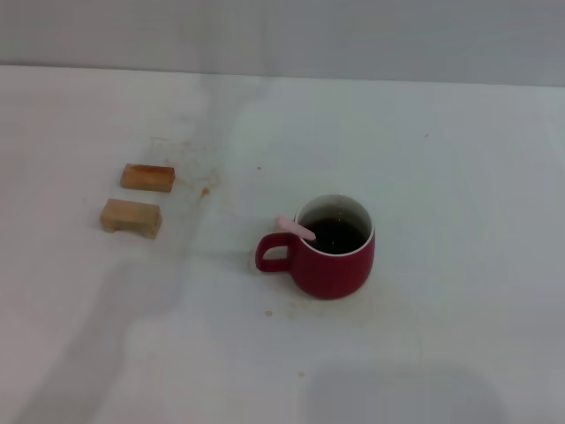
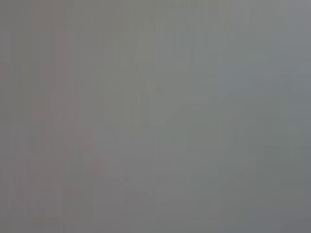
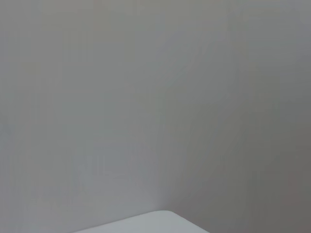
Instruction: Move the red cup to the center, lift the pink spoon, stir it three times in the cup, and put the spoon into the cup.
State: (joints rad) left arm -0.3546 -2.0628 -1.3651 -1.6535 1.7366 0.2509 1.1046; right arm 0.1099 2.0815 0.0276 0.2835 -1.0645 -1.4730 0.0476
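Observation:
The red cup point(image 1: 328, 252) stands upright near the middle of the white table point(image 1: 441, 177) in the head view, its loop handle pointing left and dark brown liquid inside. The pink spoon point(image 1: 295, 228) rests in the cup, its pale pink handle leaning out over the left rim; its bowl end is hidden in the liquid. Neither gripper nor arm shows in any view. The left wrist view is plain grey. The right wrist view holds a grey wall and a white table corner point(image 3: 146, 223).
Two tan wooden blocks lie on the left of the table, one point(image 1: 147, 177) farther back and one point(image 1: 131, 216) nearer. Faint brownish stains mark the tabletop between the blocks and the cup point(image 1: 205, 190).

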